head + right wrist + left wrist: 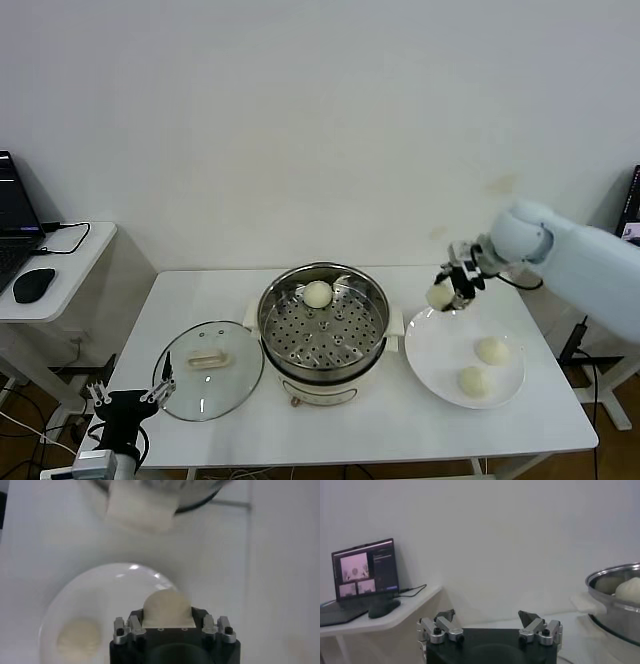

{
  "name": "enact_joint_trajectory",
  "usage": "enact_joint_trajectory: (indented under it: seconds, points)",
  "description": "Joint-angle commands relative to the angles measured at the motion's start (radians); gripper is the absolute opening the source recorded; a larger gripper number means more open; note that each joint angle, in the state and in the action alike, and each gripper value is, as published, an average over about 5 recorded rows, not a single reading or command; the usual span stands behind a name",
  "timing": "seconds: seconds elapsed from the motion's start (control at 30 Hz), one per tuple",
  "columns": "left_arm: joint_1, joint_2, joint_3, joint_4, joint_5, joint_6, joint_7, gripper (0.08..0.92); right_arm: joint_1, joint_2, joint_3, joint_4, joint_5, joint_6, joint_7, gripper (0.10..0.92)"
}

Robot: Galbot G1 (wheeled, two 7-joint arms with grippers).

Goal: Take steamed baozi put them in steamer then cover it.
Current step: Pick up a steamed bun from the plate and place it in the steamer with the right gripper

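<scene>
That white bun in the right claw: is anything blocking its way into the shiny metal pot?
Nothing visible does. The right gripper holds the creamy white bun above the white plate's edge; the stainless-steel steamer is uncovered, with its glass lid on the table.

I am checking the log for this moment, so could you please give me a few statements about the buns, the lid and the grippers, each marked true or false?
1. The right gripper holds a baozi above the plate. True.
2. The steamer is empty. False: one bun lies on its perforated tray.
3. The cover sits on the steamer. False: it lies on the table to the steamer's left.
4. Two buns lie on the plate. True.
5. The left gripper grips the cover's handle. False: it is open, near the table's front edge.
</scene>
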Motion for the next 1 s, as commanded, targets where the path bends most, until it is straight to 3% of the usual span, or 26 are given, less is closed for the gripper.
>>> enact_joint_trajectory:
  seconds: [0.03,0.4,1.0]
  points:
    - [-0.01,0.007,-0.002,-0.001,-0.007,0.001,0.0,0.823,0.365,0.162,-0.222,0.08,0.301,-0.127,0.078,0.618]
    - [-0.027,0.004,-0.027,0.0,-0.017,0.001,0.001,0.823,0.249,0.459,-0.237,0.039,0.504,-0.303,0.24,0.619]
    - [-0.04,-0.012,-0.017,0.004,-0.014,0.0,0.002,0.823,0.039,0.595,-0.216,-0.067,0.518,-0.389,0.403,0.621]
